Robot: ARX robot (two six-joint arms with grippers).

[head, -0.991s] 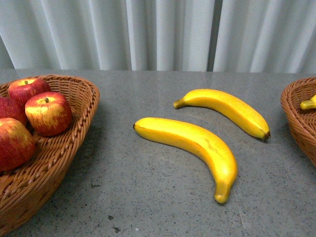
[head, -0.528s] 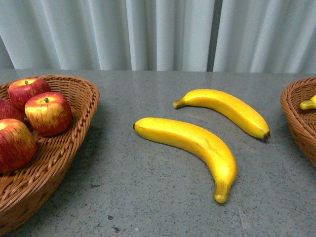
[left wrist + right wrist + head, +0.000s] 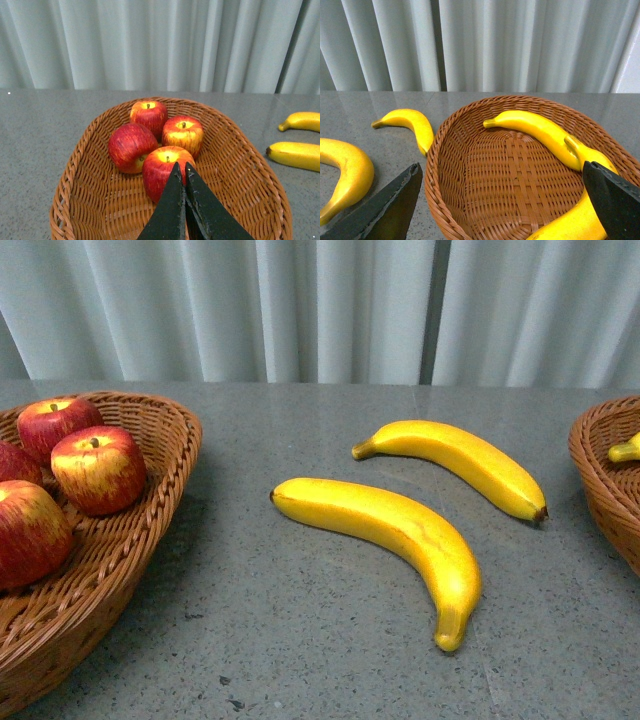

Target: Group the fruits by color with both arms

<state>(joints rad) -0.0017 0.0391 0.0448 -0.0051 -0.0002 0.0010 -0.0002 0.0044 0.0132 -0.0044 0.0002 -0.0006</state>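
Several red apples (image 3: 162, 170) lie in the left wicker basket (image 3: 75, 165), and four of them show in the front view (image 3: 98, 468). My left gripper (image 3: 181, 167) is shut and empty, just above the nearest apple. Two bananas lie on the grey table, one nearer (image 3: 400, 530) and one farther (image 3: 450, 462). My right gripper (image 3: 500, 167) is open and empty over the right basket (image 3: 445, 150). That basket holds two bananas, one (image 3: 535, 130) at its far side and one (image 3: 580, 210) by my right fingertip. Neither arm shows in the front view.
The right basket's rim (image 3: 600, 480) and a banana tip (image 3: 625, 450) show at the front view's right edge. Pale curtains (image 3: 320, 310) hang behind the table. The two loose bananas also show in the right wrist view (image 3: 410, 125), to one side of the basket.
The nearest apple in the left basket rolled slightly between the first two frames and has lain still since. The bananas on the table have not moved.
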